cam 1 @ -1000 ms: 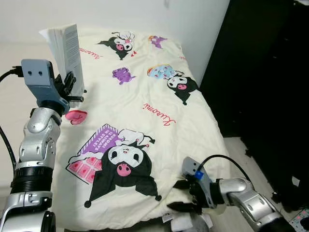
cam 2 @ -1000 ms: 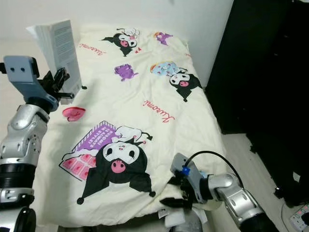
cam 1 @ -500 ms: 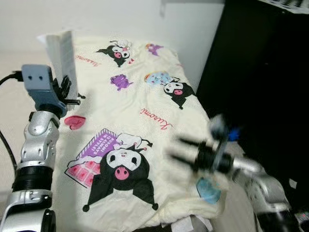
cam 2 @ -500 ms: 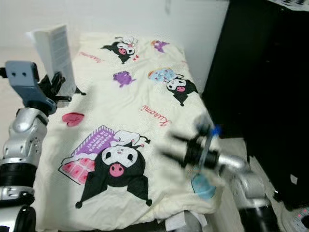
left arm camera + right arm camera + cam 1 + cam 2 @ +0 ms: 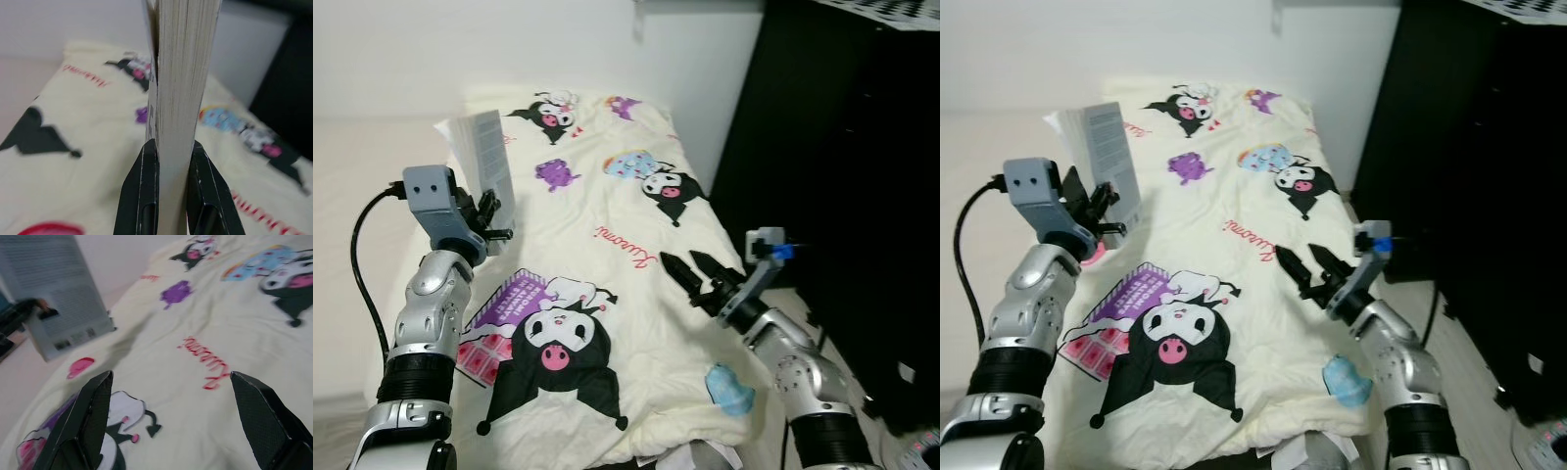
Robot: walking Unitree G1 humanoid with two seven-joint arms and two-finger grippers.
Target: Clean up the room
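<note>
A thick white paperback book (image 5: pixel 481 159) stands upright above the left side of the bed, clamped at its lower edge by my left gripper (image 5: pixel 487 223). In the left wrist view both black fingers (image 5: pixel 140 196) press on the book (image 5: pixel 178 93). My right gripper (image 5: pixel 686 269) hovers open over the right half of the bed, fingers spread wide with nothing between them. The bed carries a cream blanket (image 5: pixel 607 211) printed with cartoon characters. Through the right wrist view the book (image 5: pixel 58 293) shows across the blanket (image 5: pixel 195 396).
A tall black cabinet (image 5: pixel 842 147) stands close along the bed's right side. A light blue patch (image 5: pixel 729 390) lies at the blanket's lower right corner. White crumpled things (image 5: pixel 690 455) poke out under the bed's front edge. A white wall (image 5: pixel 509 44) backs the bed.
My right arm rose from below the bed's front edge to over the blanket, fingers now spread. The left gripper carried the book rightward and a little lower. The camera shifted slightly.
</note>
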